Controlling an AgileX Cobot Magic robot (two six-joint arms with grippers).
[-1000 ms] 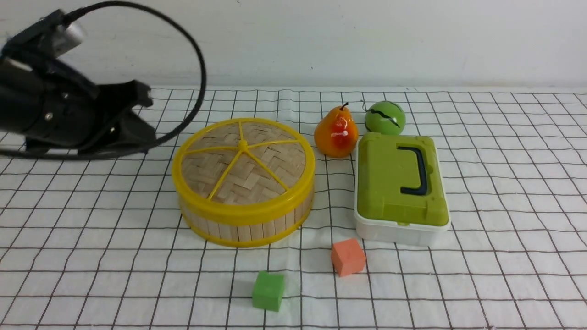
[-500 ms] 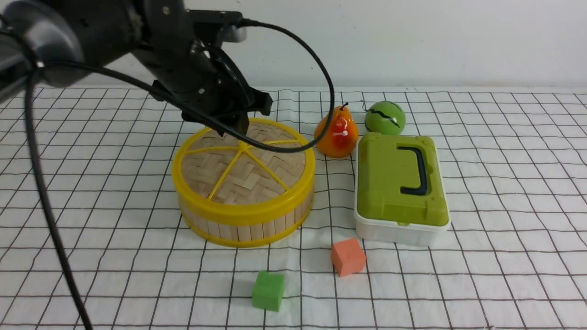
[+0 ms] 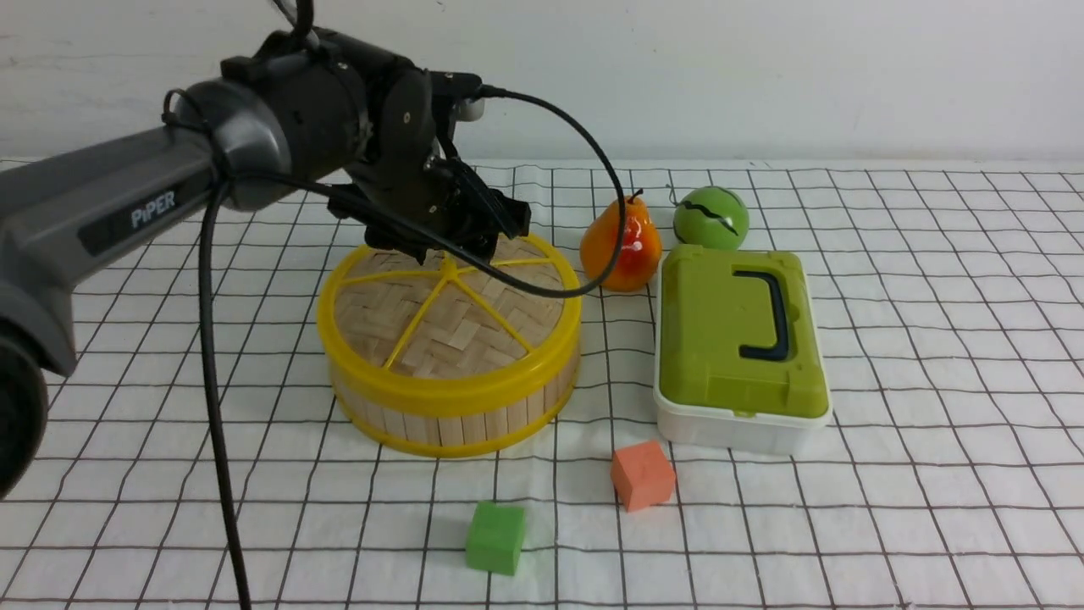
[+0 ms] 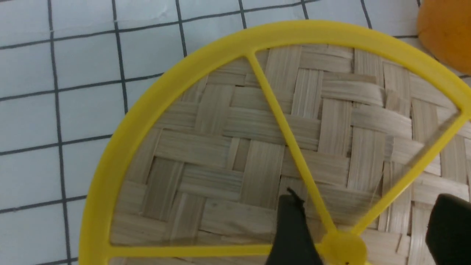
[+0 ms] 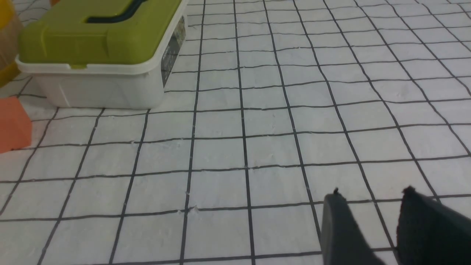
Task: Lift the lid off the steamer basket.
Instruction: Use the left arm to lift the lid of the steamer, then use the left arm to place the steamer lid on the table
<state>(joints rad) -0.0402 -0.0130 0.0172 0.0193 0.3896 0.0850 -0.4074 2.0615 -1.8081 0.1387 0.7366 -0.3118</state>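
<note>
Front view: the left gripper (image 3: 461,244) hangs low over the far half of the lid (image 3: 449,313), having swung in from the table's left edge, where it sat a second ago, and dropped a little in the last half second. The lid sits where it was, flat on the steamer basket (image 3: 449,419) at the middle of the checked cloth (image 3: 931,508). The arm's black cable (image 3: 212,381) loops across the lid's far rim and in front of the pear (image 3: 621,246). A green ball (image 3: 711,218) lies behind the green-lidded white box (image 3: 737,339), which stands just right of the basket. An orange cube (image 3: 643,474) and a green cube (image 3: 495,537) lie in front. From here the wrist hides how the jaws stand

Left wrist view: this view shows them spread wide, one black finger (image 4: 292,232) on each side of the yellow hub (image 4: 344,250), gripping nothing. The woven bamboo and yellow spokes fill the frame, and the pear's edge (image 4: 445,33) shows at a corner

Right wrist view: the right gripper (image 5: 371,221), seen only here, hovers low over bare cloth well apart from the box (image 5: 95,48), its jaws slightly parted and empty. The orange cube (image 5: 13,123) and a sliver of the basket (image 5: 5,40) sit at the frame's edge
</note>
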